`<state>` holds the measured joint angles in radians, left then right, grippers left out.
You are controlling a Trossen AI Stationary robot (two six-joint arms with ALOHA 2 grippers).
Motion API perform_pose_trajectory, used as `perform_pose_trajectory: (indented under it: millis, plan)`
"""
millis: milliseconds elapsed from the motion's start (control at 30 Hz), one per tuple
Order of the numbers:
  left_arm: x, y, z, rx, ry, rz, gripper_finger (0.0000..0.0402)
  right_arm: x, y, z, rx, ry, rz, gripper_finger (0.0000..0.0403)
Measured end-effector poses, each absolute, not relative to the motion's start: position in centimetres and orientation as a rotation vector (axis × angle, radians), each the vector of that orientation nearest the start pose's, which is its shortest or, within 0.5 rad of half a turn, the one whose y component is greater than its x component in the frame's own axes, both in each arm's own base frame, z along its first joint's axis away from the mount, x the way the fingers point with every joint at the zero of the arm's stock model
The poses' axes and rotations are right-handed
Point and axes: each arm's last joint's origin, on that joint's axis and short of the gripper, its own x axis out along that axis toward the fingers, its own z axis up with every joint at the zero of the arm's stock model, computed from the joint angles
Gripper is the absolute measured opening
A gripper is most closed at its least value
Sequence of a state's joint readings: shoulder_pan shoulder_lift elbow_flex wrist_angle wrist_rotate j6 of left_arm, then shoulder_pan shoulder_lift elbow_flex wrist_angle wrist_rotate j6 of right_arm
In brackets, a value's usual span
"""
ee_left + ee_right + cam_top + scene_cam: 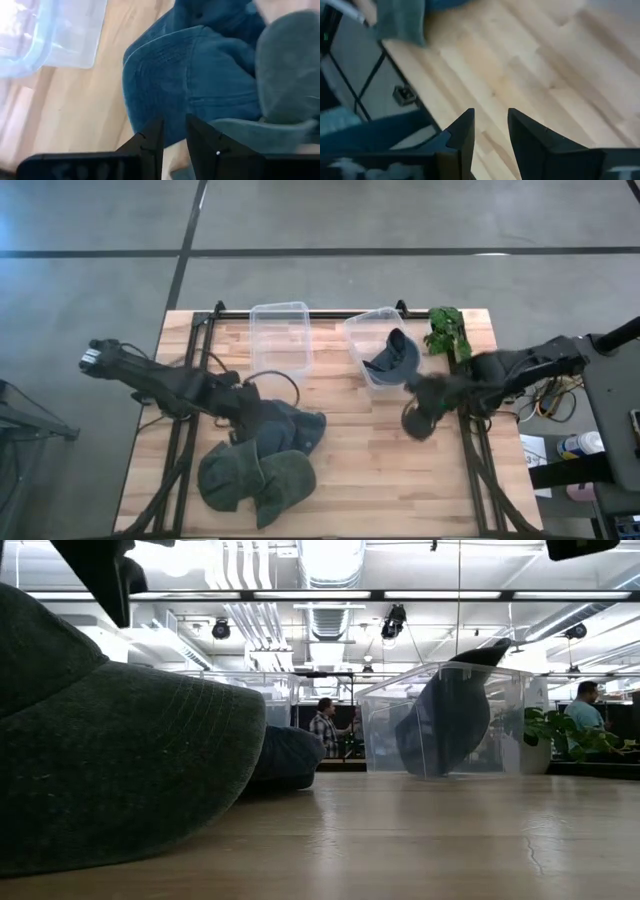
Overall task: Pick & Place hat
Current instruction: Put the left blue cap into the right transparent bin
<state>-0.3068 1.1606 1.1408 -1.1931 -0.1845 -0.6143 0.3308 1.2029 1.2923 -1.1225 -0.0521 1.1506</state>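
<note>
A blue corduroy hat [305, 430] [200, 75] lies on the wooden table beside two green hats [250, 480] [110, 770] at the near left. Another dark blue hat [395, 358] leans inside a tilted clear bin [362, 330] at the far middle. My left gripper [258, 416] [174, 135] hangs slanting down over the blue hat's edge, its fingers a narrow gap apart with nothing between them. My right gripper [418, 420] [490, 135] is open over bare wood, right of centre.
An empty clear bin [280, 340] [45, 35] stands at the far edge, left of the tilted one. A green plant [447, 330] sits at the far right corner. Bare wood lies between the hat pile and my right gripper. People show in the room behind.
</note>
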Motion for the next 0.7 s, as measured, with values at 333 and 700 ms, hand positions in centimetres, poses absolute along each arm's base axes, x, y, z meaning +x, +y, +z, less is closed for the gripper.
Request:
perform_pose_trajectory:
  millis: [333,700]
  plan:
    - [14.7,-2.0,28.6,-0.643,0.966,0.177,0.0106,23.2,13.6,31.7,0.780,1.191,-0.109,0.0206]
    - [15.1,-0.6,25.3,-0.554,1.043,0.205,0.0151,23.1,17.0,29.8,0.796,1.268,-0.131,0.0290]
